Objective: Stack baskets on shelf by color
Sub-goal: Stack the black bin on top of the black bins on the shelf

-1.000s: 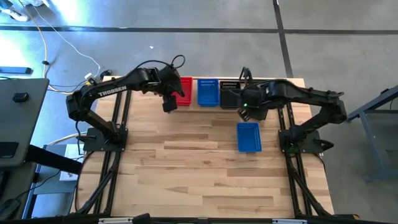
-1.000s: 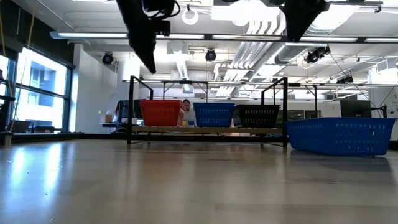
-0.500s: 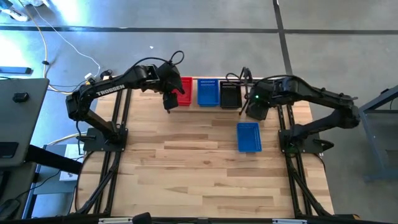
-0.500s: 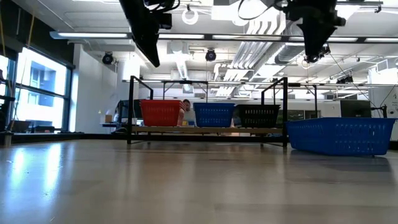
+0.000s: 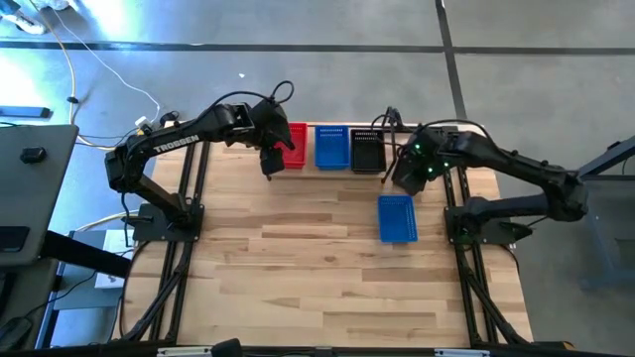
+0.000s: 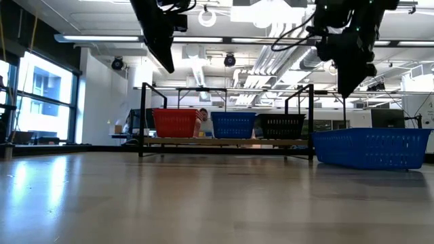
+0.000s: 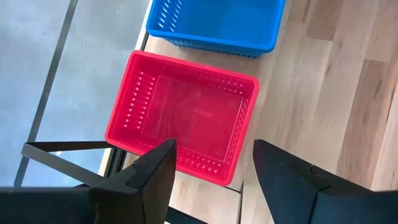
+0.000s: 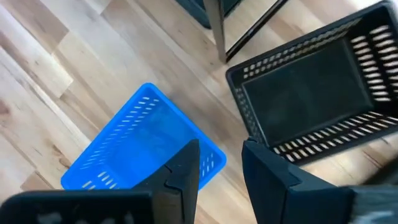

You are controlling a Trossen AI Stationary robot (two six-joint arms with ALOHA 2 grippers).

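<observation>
my left tool (image 7: 211, 180) is hanging open and empty above the red basket (image 7: 183, 124), its two fingers (image 7: 155, 171) spread wide with the basket's near edge showing between them. that basket is sitting at the left end of the shelf (image 5: 298, 169), just beside the blue basket (image 5: 331, 148) next along, and the black basket (image 5: 367, 151) is standing past that one at the shelf's right end. the three are lining up in a row along the far edge of the counter (image 5: 317, 268).

my right tool (image 8: 221, 165) is hovering off the right end of the shelf, holding nothing, its fingers (image 8: 186, 165) standing a little apart. the black basket is lying just beyond one finger, and a second blue basket (image 5: 397, 218) is resting alone on the counter below and in front of this tool, well clear of the shelf. in the low view both tools are hanging high above the counter.
</observation>
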